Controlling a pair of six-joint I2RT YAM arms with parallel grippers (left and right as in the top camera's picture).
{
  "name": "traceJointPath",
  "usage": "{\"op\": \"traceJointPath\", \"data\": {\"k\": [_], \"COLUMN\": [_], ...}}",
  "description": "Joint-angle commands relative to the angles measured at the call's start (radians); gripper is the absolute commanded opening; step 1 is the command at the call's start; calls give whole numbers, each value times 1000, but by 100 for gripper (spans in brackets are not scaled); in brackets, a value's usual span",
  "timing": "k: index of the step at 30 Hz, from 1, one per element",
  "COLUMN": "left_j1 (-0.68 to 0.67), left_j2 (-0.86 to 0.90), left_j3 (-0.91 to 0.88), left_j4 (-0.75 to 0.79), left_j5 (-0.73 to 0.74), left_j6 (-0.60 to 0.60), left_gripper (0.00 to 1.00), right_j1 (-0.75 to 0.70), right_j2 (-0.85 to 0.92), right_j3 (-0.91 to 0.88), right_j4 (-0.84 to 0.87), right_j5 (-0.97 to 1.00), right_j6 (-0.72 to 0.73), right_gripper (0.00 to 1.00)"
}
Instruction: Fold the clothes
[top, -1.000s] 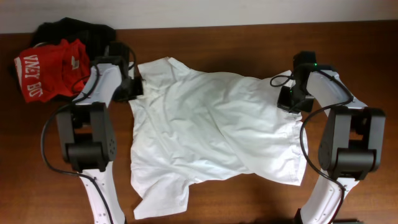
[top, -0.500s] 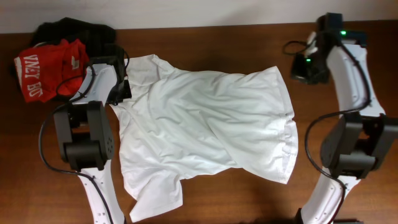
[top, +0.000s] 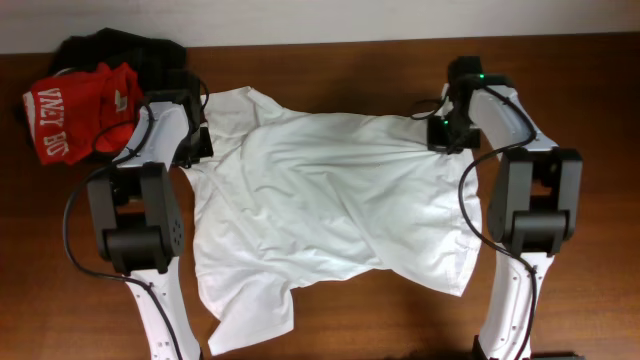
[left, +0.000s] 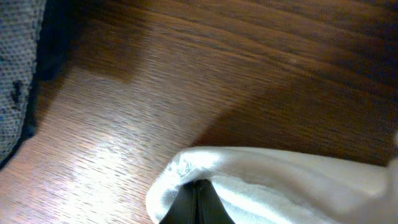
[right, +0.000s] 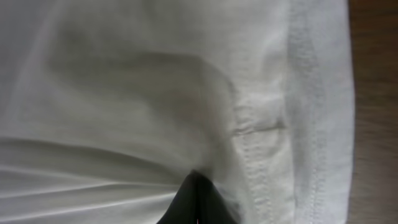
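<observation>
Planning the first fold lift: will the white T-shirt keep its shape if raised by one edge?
Probably not: the white T-shirt lies in soft wrinkles and bunches around the left gripper, so it looks floppy. It seems thin and light, so unheld parts would likely sag and drag on the table. The stitched hem may give a firmer hold.

White T-shirt (top: 330, 200) on brown wood-grain tabletop (top: 350, 60); at ten o'clock, red shirt (top: 70, 115) with white lettering, black garment (top: 110, 45).

Dark wood-grain table (top: 340, 60) is seen throughout, backed by a pale wall (top: 320, 20) strip. Soft glare (left: 106, 155) is reflected off the wood.
</observation>
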Motion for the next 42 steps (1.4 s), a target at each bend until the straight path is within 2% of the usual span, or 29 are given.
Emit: {"op": "traceJointPath", "data": {"k": [1,4,5,6,7,8,9,10,11,12,13,15,16,18,20,24,25,26,28,30,31,33,35,37,42], "left_j1": [-20,-30,-37,-48,-65,-85,-107,-131,-145,-156,-163,-176,-183,-201,-240,-288,-309,-329,-341,-333,-305,-262,-205,-177,-174], "left_j2": [42,42,42,42,42,42,42,42,42,37,12,-40,-77,-181,-384,-531,-531,-531,-531,-531,-528,-526,-494,-434,-330], "left_j3": [103,241,315,400,504,613,710,812,880,928,929,924,905,805,517,132,41,-57,-193,-327,-410,-480,-531,-546,-548], "left_j4": [-42,-150,-219,-298,-391,-490,-575,-664,-724,-749,-749,-749,-749,-749,-749,-735,-697,-623,-488,-341,-245,-154,-100,-90,-18], "left_j5": [57,57,58,58,58,58,58,58,58,75,109,232,278,279,279,306,306,306,322,331,328,320,321,320,316], "left_j6": [-13,-20,-21,-21,-21,-21,-33,-47,-47,-35,-34,-23,-1,22,20,18,18,17,17,9,-5,-5,-5,-9,-29], "left_gripper": [1,1,2,9,10,13,19,34,56,86,87,87,91,91,93,91,89,70,44,24,8,1,1,1,1], "right_j1": [-92,-125,-125,-125,-125,-125,-125,-125,-124,-122,-112,-93,-81,-78,-79,-79,-79,-79,-79,-79,-79,-79,-79,-79,-79], "right_j2": [70,69,69,68,66,60,59,21,-35,-74,-127,-245,-362,-563,-729,-781,-781,-781,-781,-781,-781,-781,-779,-769,-674], "right_j3": [16,180,270,413,536,728,839,896,896,896,889,797,666,405,153,-110,-197,-264,-390,-503,-579,-671,-771,-816,-844], "right_j4": [-34,-193,-274,-391,-480,-628,-711,-710,-710,-710,-710,-710,-710,-709,-704,-638,-591,-550,-468,-380,-309,-205,-78,-6,83], "right_j5": [144,143,143,142,135,93,48,-77,-143,-162,-163,-163,-163,-133,-61,-41,-42,-42,-42,-77,-146,-190,-189,-184,-177], "right_j6": [59,86,109,159,182,182,181,115,134,133,128,124,102,95,96,95,95,95,95,99,103,111,198,216,246], "right_gripper": [4,4,4,4,6,19,30,77,90,98,99,99,99,99,99,99,75,57,33,7,4,4,4,4,4]}}
